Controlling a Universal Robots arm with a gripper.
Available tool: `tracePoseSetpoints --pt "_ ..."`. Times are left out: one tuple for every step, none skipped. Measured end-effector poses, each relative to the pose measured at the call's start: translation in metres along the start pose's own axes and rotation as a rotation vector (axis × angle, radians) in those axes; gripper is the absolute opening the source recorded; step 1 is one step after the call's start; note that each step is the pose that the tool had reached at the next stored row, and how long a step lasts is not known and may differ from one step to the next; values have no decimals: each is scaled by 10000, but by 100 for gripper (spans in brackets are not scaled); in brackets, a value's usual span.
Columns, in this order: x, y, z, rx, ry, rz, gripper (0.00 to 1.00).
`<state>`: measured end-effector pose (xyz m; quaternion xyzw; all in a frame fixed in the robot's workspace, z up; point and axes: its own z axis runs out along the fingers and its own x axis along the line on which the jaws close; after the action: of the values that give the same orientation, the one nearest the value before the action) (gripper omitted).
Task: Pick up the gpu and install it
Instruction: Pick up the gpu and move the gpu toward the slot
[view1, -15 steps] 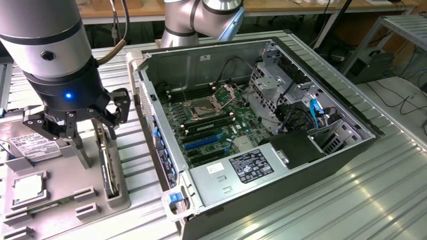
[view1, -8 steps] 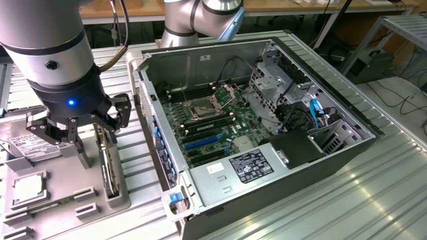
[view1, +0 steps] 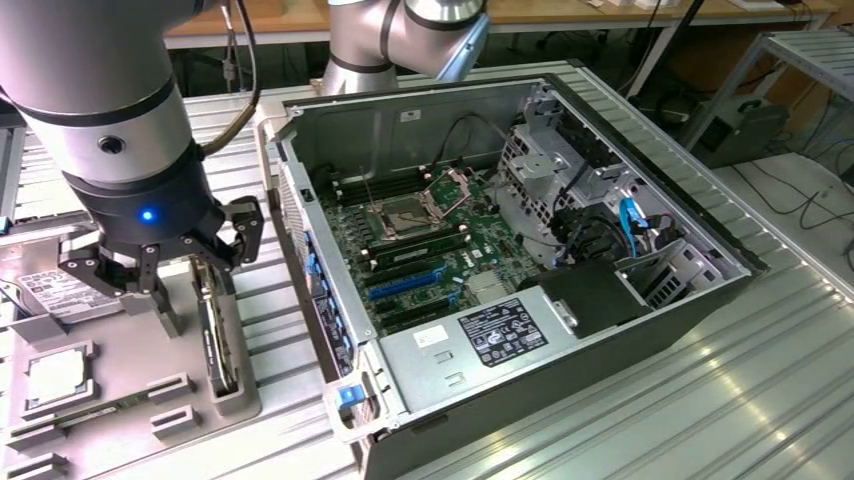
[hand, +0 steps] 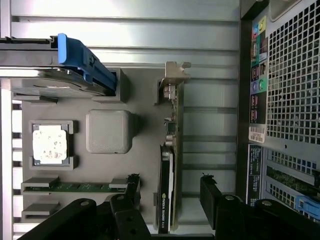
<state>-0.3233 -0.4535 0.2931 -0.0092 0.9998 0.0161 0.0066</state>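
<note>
The gripper (hand: 170, 182) is open above the gpu (hand: 170, 155), with one black finger on each side of the card, both apart from it. The gpu stands on its edge in a grey holder tray (hand: 145, 165), its silver bracket (hand: 176, 75) at the end away from the gripper. The tray also holds a CPU (hand: 49, 143), a memory stick (hand: 75, 187) and a hard drive (hand: 55, 75) with a blue carrier. Beside the tray is the perforated back of a computer case (hand: 292, 90).

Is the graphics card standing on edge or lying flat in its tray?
Standing on edge: the graphics card sits upright in a slot of the gray tray.

gpu (view1: 214, 335) (hand: 166, 185) stands edgewise in grey tray (hand: 145, 165)
</note>
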Motion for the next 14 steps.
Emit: tracePoseSetpoints --pt "0 -1 11 10 6 0 60" --pt "0 -2 21 26 13 1 60" --pt "1 -3 28 51 22 1 60" --pt "1 -4 35 80 29 1 60" --pt "1 -5 42 107 36 0 60" --pt "1 -5 56 127 46 0 60" --pt "2 -6 74 128 52 0 60" --pt "2 -6 93 127 56 0 60" --pt "2 -7 111 127 61 -2 60" --pt "3 -7 129 126 67 -9 60" --pt "2 -10 148 127 74 -17 60" --pt "3 -12 166 127 78 -22 60" --pt "3 -15 184 126 79 -28 60" --pt "4 -17 202 127 83 -30 60"
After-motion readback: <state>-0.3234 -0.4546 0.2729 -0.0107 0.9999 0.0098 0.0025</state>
